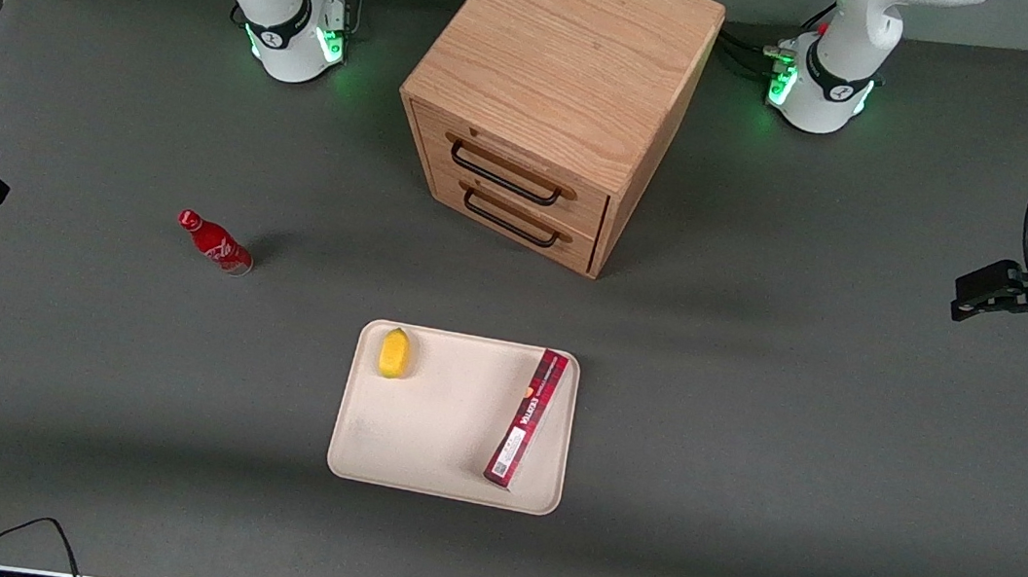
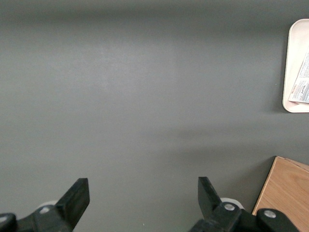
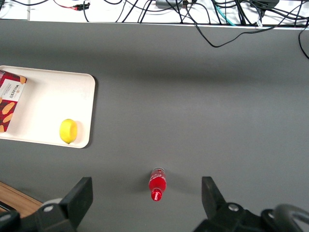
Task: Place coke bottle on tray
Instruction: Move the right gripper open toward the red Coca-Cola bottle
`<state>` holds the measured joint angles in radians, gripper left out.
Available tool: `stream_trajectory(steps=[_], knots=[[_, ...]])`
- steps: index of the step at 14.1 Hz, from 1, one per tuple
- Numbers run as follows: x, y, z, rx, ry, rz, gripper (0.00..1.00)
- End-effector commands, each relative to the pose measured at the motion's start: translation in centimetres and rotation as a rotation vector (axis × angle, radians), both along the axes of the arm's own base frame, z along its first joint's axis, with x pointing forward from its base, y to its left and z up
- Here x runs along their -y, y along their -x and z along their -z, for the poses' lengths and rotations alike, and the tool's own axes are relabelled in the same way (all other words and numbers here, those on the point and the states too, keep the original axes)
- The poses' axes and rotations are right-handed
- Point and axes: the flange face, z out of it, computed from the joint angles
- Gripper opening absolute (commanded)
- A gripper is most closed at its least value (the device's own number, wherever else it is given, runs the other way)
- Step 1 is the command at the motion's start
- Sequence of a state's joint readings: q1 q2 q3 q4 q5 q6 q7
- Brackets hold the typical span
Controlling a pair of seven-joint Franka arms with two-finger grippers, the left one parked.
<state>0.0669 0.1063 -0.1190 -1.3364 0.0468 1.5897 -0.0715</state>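
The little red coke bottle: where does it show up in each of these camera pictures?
Front view: the coke bottle stands on the table, toward the working arm's end, apart from the tray.
Right wrist view: the bottle sits between the open claw fingers, far below them.
Left wrist view: not in it.
Shared landmark: the tray, holding the lemon.

1. Right arm raised high above the table at its own end, wrist pointing straight down.
2. Gripper (image 3: pixel 145 200) hangs well clear of the surface, holding nothing.
3. Fingers (image 3: pixel 81 197) spread wide apart, nothing between them.
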Motion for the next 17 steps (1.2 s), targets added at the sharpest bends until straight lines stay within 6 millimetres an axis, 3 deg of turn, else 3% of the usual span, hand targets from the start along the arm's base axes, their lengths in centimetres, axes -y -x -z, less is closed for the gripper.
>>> stream_trajectory(steps=[1, 4, 9, 14, 17], knots=[[-0.2, 0.4, -0.5, -0.006, 0.01, 0.021, 1.0], [-0.6, 0.1, 0.2, -0.018, 0.004, 0.018, 1.0], [-1.3, -0.1, 3.3, -0.081, 0.005, 0.004, 1.0], [-1.6, 0.9, 9.2, -0.178, 0.001, 0.003, 1.0], [-1.4, 2.9, 13.4, -0.135, -0.006, -0.004, 1.0]])
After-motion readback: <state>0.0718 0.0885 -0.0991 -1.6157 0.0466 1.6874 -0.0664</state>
